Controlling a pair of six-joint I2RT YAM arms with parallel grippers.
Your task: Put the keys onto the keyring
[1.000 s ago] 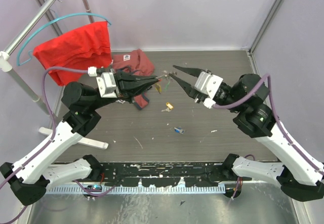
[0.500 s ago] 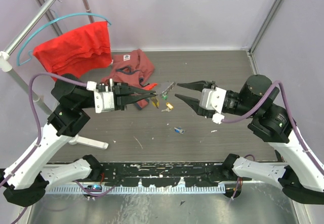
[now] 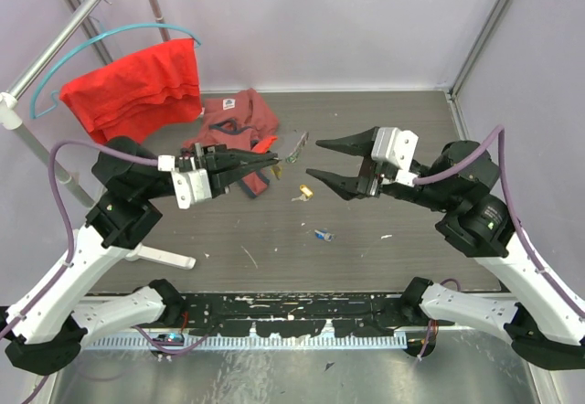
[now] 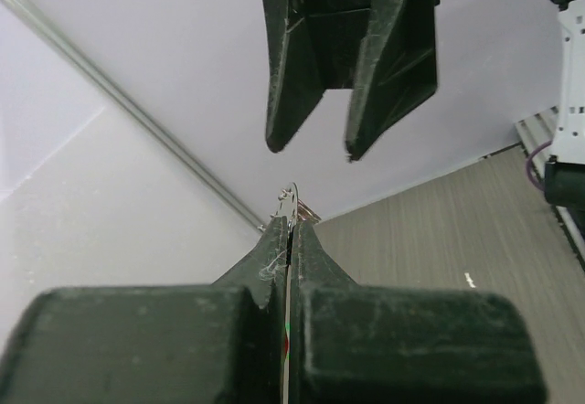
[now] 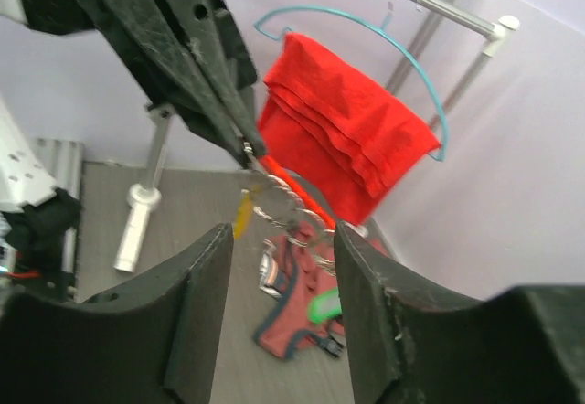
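Closed left gripper (image 3: 272,162) clamping the keyring (image 3: 295,151), its long axis pointing between 1 and 2 o'clock, right gripper (image 3: 313,160) standing open at its 3 o'clock, gold key (image 3: 303,191) and blue key (image 3: 323,235) lying on table (image 3: 384,130).

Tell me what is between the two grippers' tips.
The keyring, pinched by the shut left gripper, dangles just ahead of the open right gripper. The right wrist view shows it best.

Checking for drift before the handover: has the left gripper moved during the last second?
Yes. The left gripper, shut on the keyring, has shifted toward the near edge, away from the crumpled red garment.
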